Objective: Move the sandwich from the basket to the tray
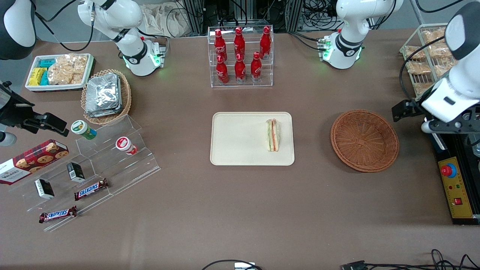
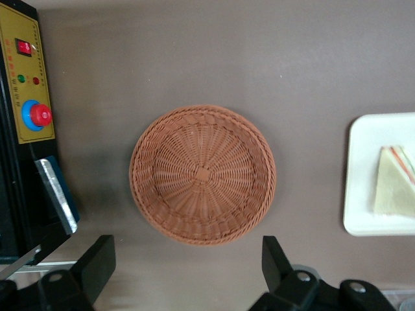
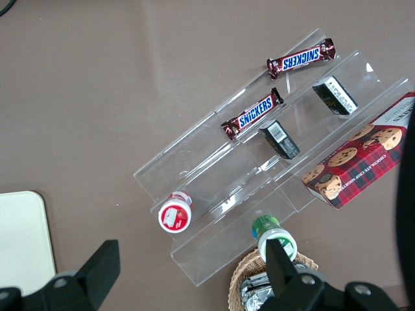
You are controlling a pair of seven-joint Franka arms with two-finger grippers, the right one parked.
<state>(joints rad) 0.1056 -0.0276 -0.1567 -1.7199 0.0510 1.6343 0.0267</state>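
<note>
Wicker basket below open gripper; sandwich on tray, partly cropped.

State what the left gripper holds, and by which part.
Nothing: the gripper hangs open above the empty basket; the sandwich lies on the tray.
</note>
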